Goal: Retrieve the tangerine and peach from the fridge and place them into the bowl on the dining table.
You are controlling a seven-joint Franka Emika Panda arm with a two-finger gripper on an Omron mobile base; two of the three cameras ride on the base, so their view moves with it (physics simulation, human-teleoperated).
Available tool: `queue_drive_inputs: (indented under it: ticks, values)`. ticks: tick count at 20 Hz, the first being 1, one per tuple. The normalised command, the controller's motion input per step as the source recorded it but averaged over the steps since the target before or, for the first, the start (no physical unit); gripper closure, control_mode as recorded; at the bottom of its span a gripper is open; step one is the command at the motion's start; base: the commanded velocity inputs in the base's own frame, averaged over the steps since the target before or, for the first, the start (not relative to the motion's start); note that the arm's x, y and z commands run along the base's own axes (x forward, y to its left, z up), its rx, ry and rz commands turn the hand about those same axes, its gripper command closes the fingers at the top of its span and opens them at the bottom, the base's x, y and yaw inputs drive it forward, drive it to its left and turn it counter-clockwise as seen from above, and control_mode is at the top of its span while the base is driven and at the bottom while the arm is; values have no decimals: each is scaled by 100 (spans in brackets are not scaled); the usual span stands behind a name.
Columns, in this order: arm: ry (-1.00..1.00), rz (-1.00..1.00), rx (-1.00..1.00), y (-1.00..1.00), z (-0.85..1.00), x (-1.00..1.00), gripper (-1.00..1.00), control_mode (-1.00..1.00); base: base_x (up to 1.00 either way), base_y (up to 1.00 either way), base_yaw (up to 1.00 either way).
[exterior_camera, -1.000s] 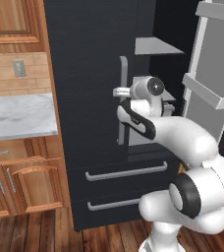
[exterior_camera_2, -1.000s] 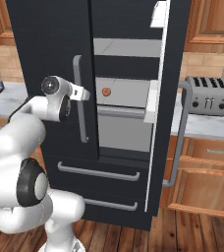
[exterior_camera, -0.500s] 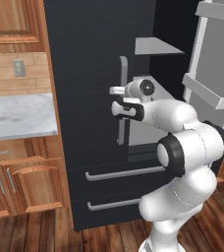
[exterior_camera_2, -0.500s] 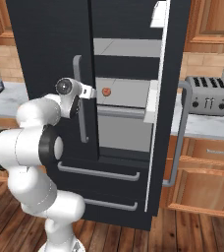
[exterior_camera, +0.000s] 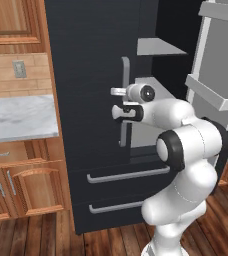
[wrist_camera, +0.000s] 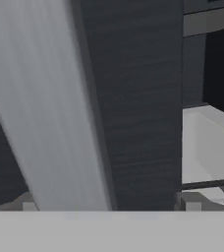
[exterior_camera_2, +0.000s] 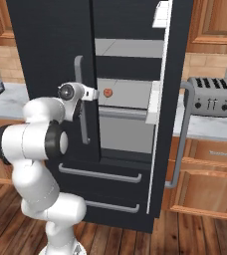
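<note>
A kitchen with brown wooden cabinets and a wooden floor surrounds the tall black double-door fridge (exterior_camera_2: 51, 74). Its right door (exterior_camera_2: 177, 99) stands open, its left door is closed. Inside the fridge, on a light grey shelf (exterior_camera_2: 130, 94), a small round fruit (exterior_camera_2: 107, 92) with a reddish tone lies just beside the edge of the closed door; I think it is the peach, but it is too small to be sure. The tangerine I cannot find.

The two-finger gripper (exterior_camera: 117, 102) stands wide open and empty, its fingers around the long grey bar handle (exterior_camera: 124, 102) of the closed door, as the hand view suggests.

The risk: if the gripper closes badly, it may slip off the handle, or the arm may hit the door when reaching for the shelf.
</note>
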Motion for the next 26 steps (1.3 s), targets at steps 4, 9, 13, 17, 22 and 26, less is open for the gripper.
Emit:
queue_drive_inputs:
  ticks: [4, 9, 13, 17, 22, 26]
  values:
    - [13, -3, 0, 17, -5, 81, 100, -100, 0, 0, 0]
    - [46, -3, 0, 15, 53, 8, 100, -100, 0, 0, 0]
    - [64, -6, 0, 38, 58, -4, 100, -100, 0, 0, 0]
    - [79, -6, 3, 17, 74, -42, 100, -100, 0, 0, 0]
    - [59, -3, 2, 68, 21, -75, 100, -100, 0, 0, 0]
    - [34, -3, 3, 94, 1, -100, 100, -100, 0, 0, 0]
